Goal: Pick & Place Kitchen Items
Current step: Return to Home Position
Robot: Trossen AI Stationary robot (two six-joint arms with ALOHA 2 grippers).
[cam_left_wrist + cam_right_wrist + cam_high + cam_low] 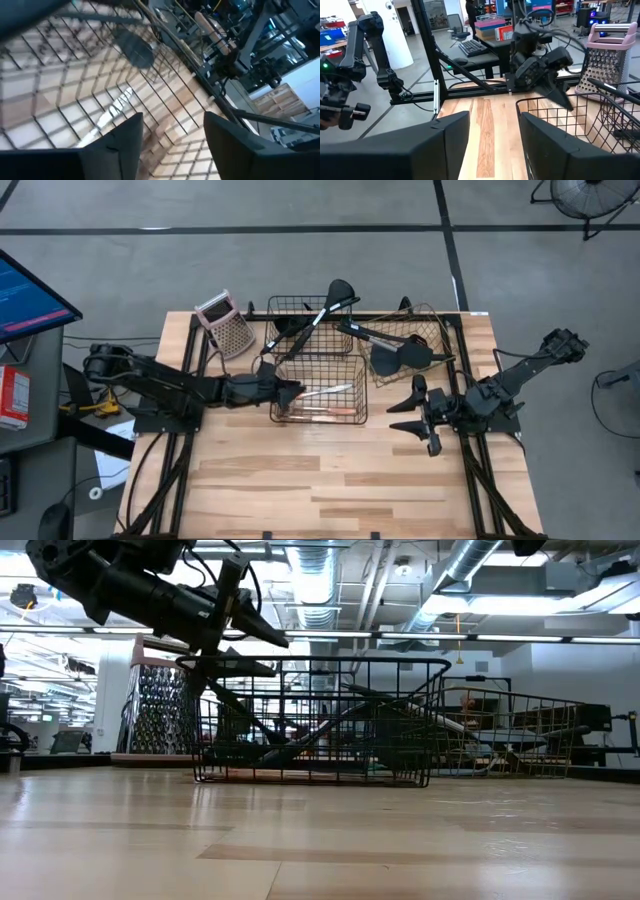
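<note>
Homing step: my left claw [293, 390] hangs open, empty, at the rim of the wire basket [320, 422], table knives [328, 392] just beyond it inside. Next comes a lift clear of the wire. Well aside, my right claw [398, 418] waits open.

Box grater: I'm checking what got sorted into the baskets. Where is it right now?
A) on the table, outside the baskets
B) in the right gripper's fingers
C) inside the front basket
A: in the high view the box grater stands on the table to the left of the back wire basket, outside every basket.
</note>
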